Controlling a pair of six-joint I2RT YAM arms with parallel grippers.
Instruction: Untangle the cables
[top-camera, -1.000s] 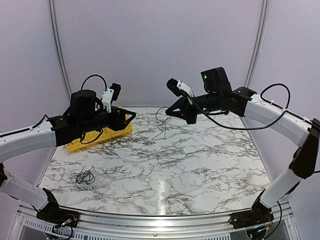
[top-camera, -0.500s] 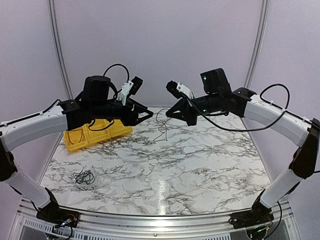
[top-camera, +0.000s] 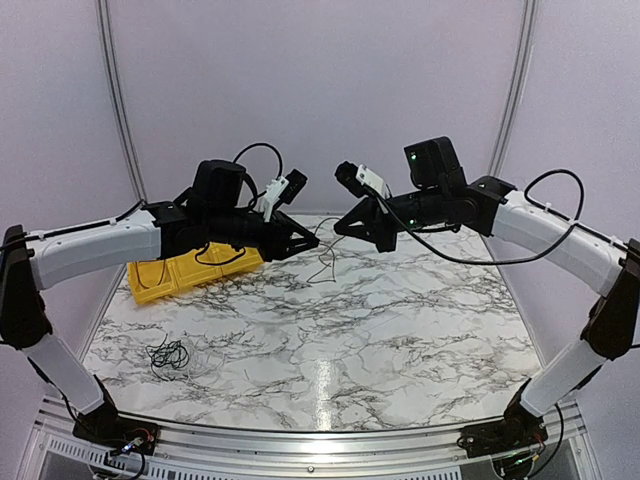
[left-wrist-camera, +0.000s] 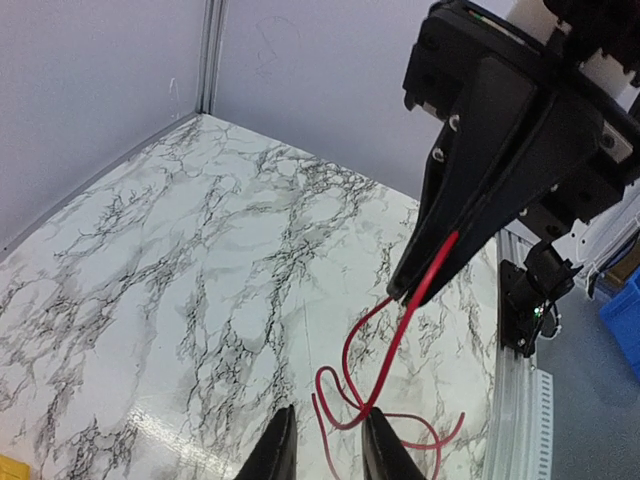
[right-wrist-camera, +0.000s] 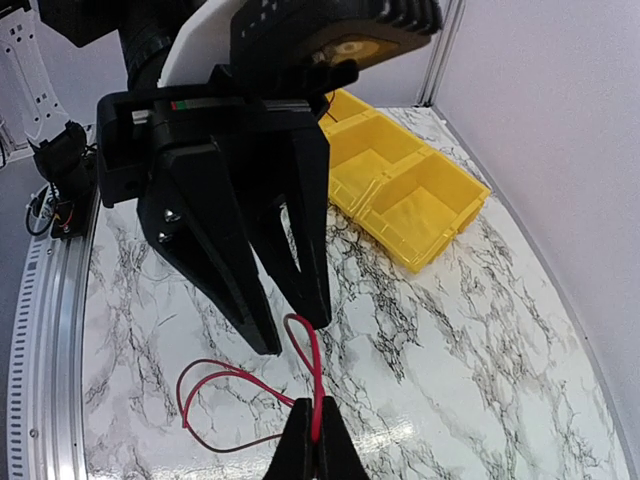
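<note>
We see the right end effector (right-wrist-camera: 315, 408) pressed together on a red cable (left-wrist-camera: 400, 330). It pinches the cable close to one end, so the rest hangs from its tips in loose loops toward the bench (top-camera: 400, 330). The left end effector (left-wrist-camera: 328, 418) faces it tip to tip, just beside it and a little lower. Its fingers are spread by a narrow gap, and a loop of the red cable passes between them; we cannot tell whether either finger touches it. In the right wrist view the two black fingers of the left end effector stand directly ahead of the right one's tips, with the cable's upper bend at their ends. Both end effectors are raised above the far half of the bench. A small coil of black cables (top-camera: 168, 353) lies on the bench well apart from both, on the near side of the left end effector. A yellow bin (top-camera: 185, 275) sits under the left arm, behind its end effector.
</note>
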